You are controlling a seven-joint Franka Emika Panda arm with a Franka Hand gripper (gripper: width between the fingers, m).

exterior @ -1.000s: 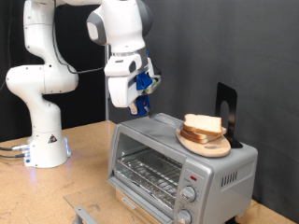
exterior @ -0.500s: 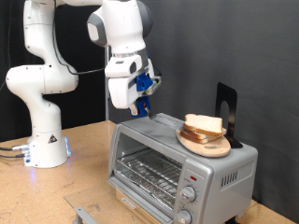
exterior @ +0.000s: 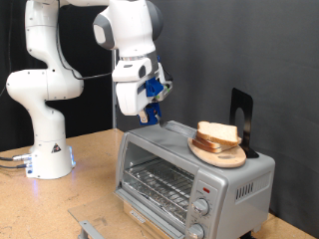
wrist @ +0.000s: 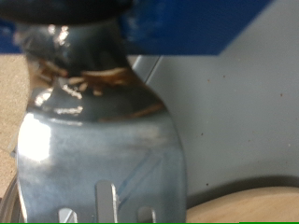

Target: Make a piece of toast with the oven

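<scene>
The silver-grey oven [exterior: 189, 174] stands on the wooden table with its glass door open, the wire rack showing inside. A stack of bread slices [exterior: 216, 132] lies on a round wooden plate [exterior: 221, 154] on the oven's top. No single slice shows apart from the stack. My gripper [exterior: 150, 113] hangs above the oven's top corner nearest the exterior view's left, left of the plate. In the wrist view its blue fingers [wrist: 196, 23] are shut on a shiny slotted metal spatula [wrist: 103, 159], whose blade points down over the oven top [wrist: 234, 112] near the plate's rim [wrist: 257, 203].
Two round knobs [exterior: 199, 208] and a red light [exterior: 202, 187] sit on the oven's front right. A black upright object [exterior: 240, 115] stands behind the plate. The robot's white base [exterior: 45, 149] is at the left. A grey object [exterior: 90, 228] lies at the bottom edge.
</scene>
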